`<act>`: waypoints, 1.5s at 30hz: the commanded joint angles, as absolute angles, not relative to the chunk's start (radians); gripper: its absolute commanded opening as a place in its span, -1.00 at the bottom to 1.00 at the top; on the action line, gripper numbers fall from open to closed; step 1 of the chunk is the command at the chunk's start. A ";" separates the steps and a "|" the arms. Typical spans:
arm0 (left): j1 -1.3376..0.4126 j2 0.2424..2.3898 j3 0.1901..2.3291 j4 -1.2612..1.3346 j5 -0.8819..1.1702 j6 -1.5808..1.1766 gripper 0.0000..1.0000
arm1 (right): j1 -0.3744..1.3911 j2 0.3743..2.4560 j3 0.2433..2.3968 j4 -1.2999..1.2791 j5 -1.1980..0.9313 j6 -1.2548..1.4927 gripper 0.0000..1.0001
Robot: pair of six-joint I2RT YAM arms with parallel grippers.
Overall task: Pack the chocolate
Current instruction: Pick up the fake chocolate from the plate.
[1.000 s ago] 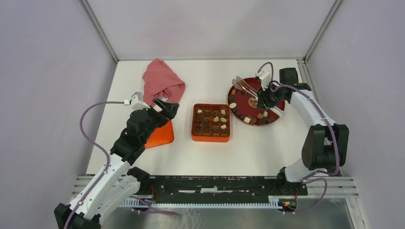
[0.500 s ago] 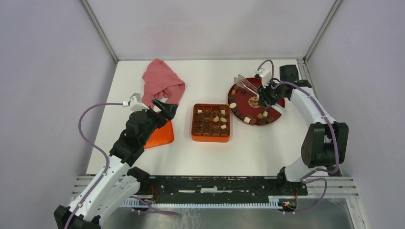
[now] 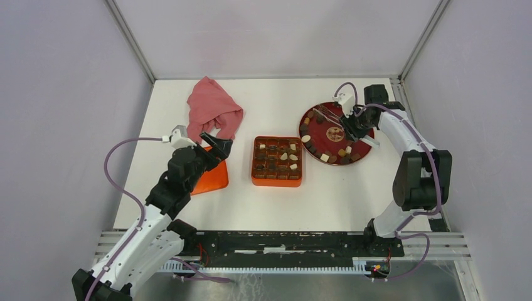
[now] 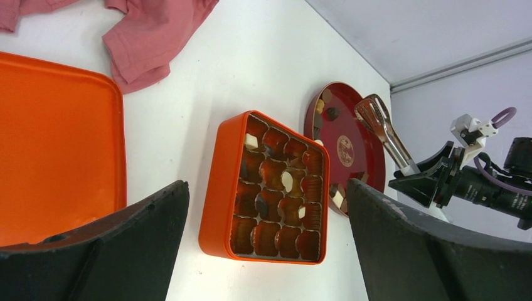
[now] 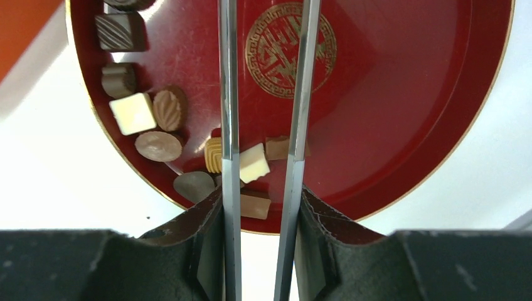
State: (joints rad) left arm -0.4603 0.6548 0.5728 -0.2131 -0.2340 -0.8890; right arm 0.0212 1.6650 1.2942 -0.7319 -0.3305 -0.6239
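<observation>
Metal tongs are sitting clamped in the right gripper, its fingers squeezing the handle end so that both blades are reaching out over the dark red plate. The blades are standing apart. Their tips are running out of the wrist view, and from the left wrist view nothing is showing between them (too small to be sure).

Chocolate is lying mostly along the plate's rim on the side toward the box, with one cream block sitting below and between the blades. More pieces are sitting in cells of the orange box, which is resting on the table between the plate and the orange lid. The left gripper is hanging fully spread by the lid's edge, gripping nothing and facing the box.

Step in hand, I'm judging: going for a piece on the plate with the tongs. The next move is calling for lowering the tips around one piece, squeezing harder to pinch it, then carrying it to a free cell (several are looking empty). The pieces are crowding each other, so an outer one is looking like the safer pick.
</observation>
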 commanded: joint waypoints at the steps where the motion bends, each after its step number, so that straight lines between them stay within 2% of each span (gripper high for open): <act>1: -0.460 0.678 0.571 -0.170 -0.254 -0.896 0.99 | 0.013 1.676 1.298 -0.728 -0.248 -0.654 -0.19; 36: -0.460 0.808 0.609 -0.101 -0.226 -0.868 0.99 | 0.018 1.896 1.461 -0.751 -0.242 -0.626 -0.15; 40: -0.460 0.814 0.613 -0.096 -0.224 -0.868 0.99 | 0.021 1.893 1.447 -0.751 -0.234 -0.640 -0.18; 45: -0.461 0.823 0.617 -0.097 -0.218 -0.867 0.98 | 0.021 1.896 1.455 -0.752 -0.235 -0.647 -0.36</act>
State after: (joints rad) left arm -0.4603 0.8135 0.5735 -0.1444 -0.2256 -0.8883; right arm 0.0177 1.8992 1.4170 -0.7502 -0.2310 -0.6357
